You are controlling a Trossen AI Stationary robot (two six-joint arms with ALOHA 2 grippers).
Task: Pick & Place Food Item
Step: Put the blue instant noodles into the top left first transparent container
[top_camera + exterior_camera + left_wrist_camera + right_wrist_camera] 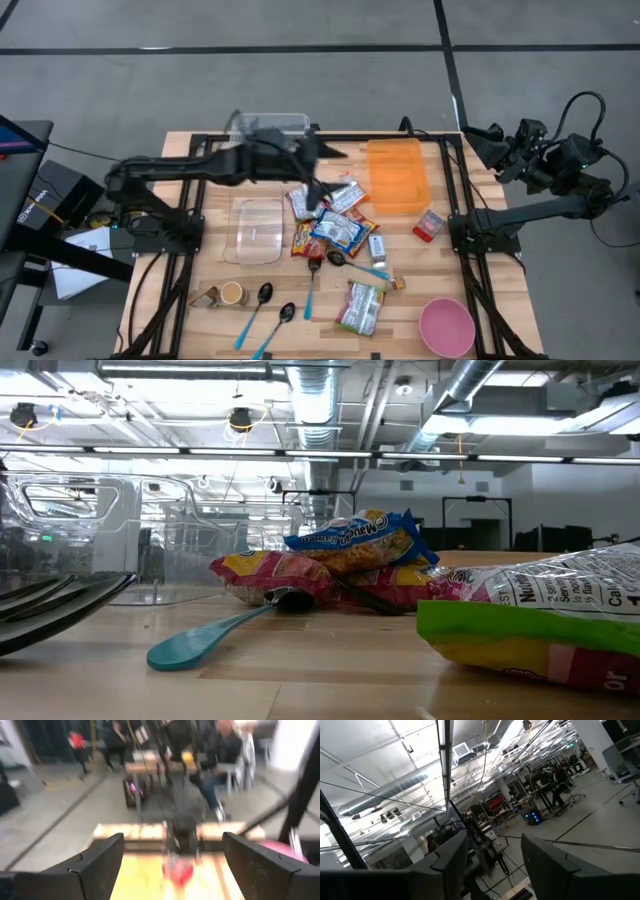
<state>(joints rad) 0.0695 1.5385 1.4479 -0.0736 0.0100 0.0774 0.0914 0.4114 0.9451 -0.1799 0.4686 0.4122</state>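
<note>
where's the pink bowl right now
In the high view the pink bowl sits at the table's near right corner, right of a green snack packet and well below the orange tray.

The left pincer (318, 170) is smeared by motion in the high view, so its tips cannot be made out there; it also covers part of the packets (335, 222) beneath it. The left wrist view is blurred throughout: a red thing (178, 871) on the worktop (145, 880) cannot be identified, and seated people (only shapes) are indistinct behind. In the low view the green packet (540, 630) is cut off by the right edge, and dark spoon heads (50, 610) run off the left edge. Print on the small packets is too small to read from above.
</note>
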